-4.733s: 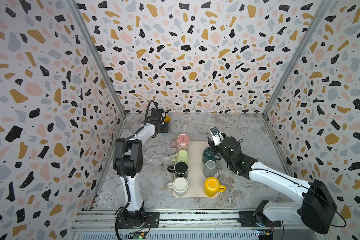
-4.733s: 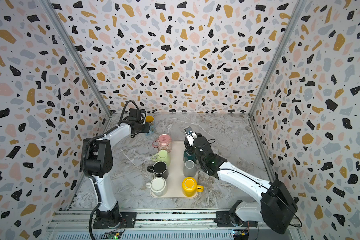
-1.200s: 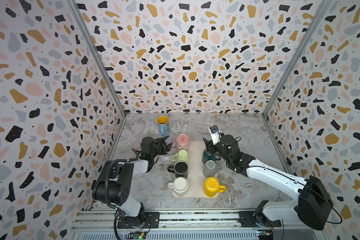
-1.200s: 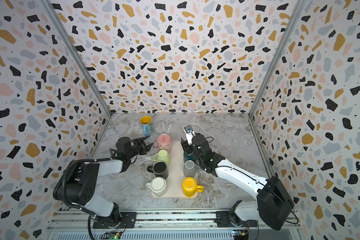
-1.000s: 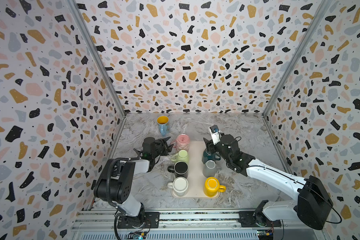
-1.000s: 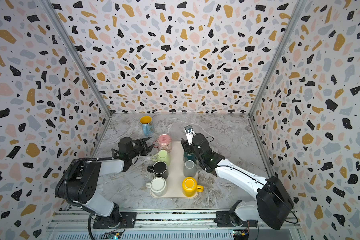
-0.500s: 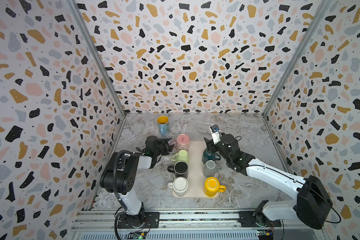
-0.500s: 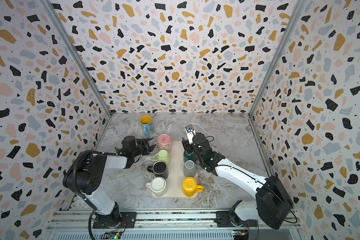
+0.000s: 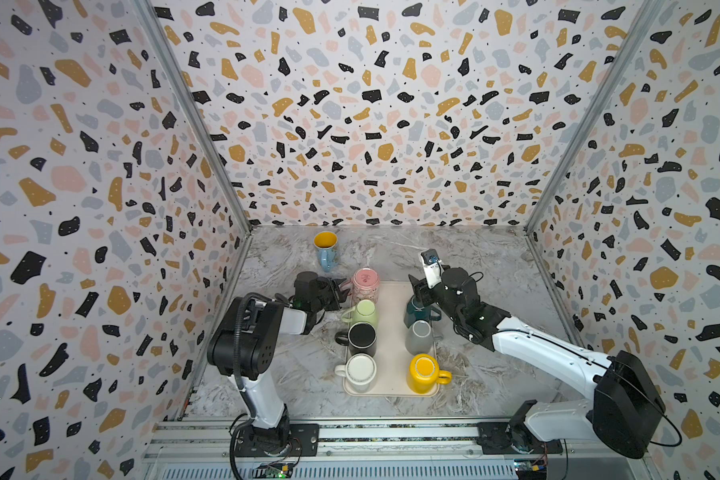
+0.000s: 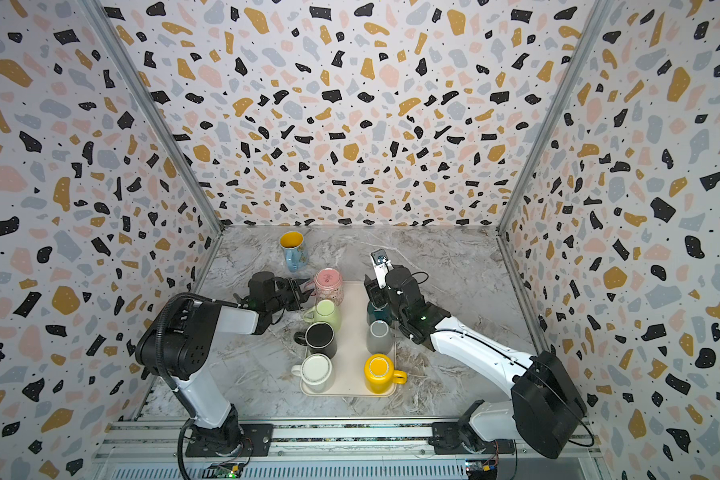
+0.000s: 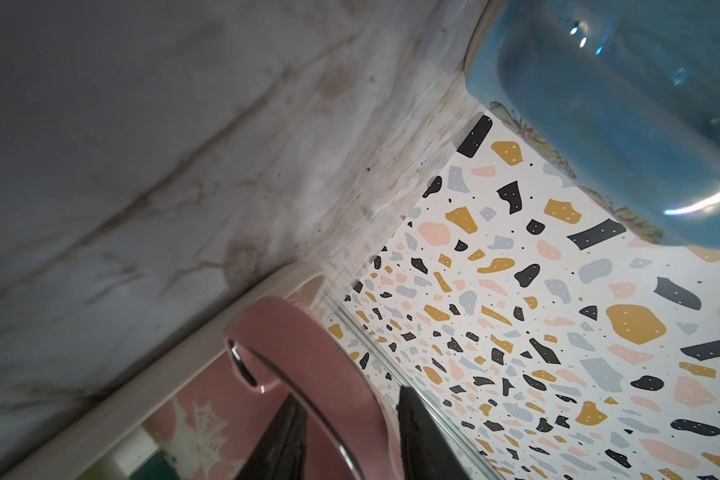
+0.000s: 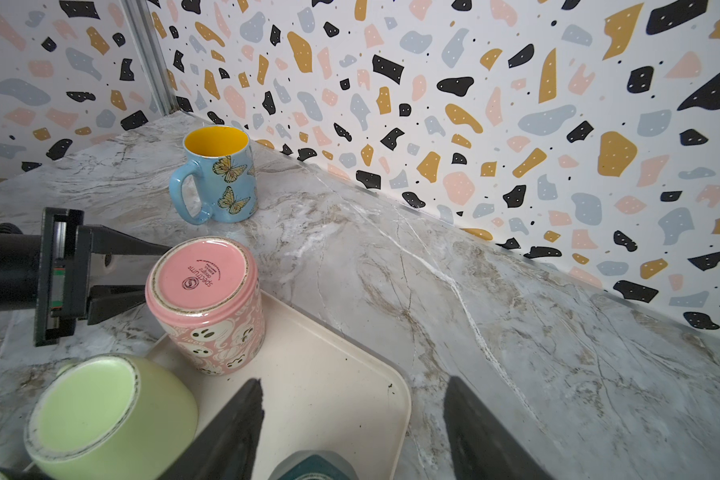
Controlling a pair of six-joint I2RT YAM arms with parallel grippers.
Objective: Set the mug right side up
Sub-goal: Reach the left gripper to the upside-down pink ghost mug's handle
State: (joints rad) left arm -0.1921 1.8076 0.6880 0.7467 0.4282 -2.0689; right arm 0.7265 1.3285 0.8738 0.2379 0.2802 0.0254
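A pink ghost-print mug [image 9: 365, 284] [image 10: 328, 286] [image 12: 204, 291] stands upside down, base up, at the tray's [image 9: 391, 291] far left corner. My left gripper [image 9: 344, 289] [image 10: 306, 291] [image 11: 350, 395] reaches in level from the left. Its fingers [image 12: 129, 245] sit on either side of the mug's pink handle [image 11: 308, 353], not yet closed on it. My right gripper [image 9: 416, 291] [image 10: 371, 291] [image 12: 354, 386] hangs open above a dark teal mug [image 9: 416, 309] [image 12: 312, 467], with nothing between its jaws.
A blue butterfly mug [image 9: 325, 249] [image 12: 221, 178] stands upright on the marble behind the tray. Green [image 9: 362, 313], black [image 9: 362, 338], white [image 9: 360, 370], grey [image 9: 418, 336] and yellow [image 9: 422, 370] mugs crowd the tray. Patterned walls enclose three sides.
My left arm left the blue mug upright at the back, came down to the pink mug, and narrowed its jaws on the handle. My right arm barely moved.
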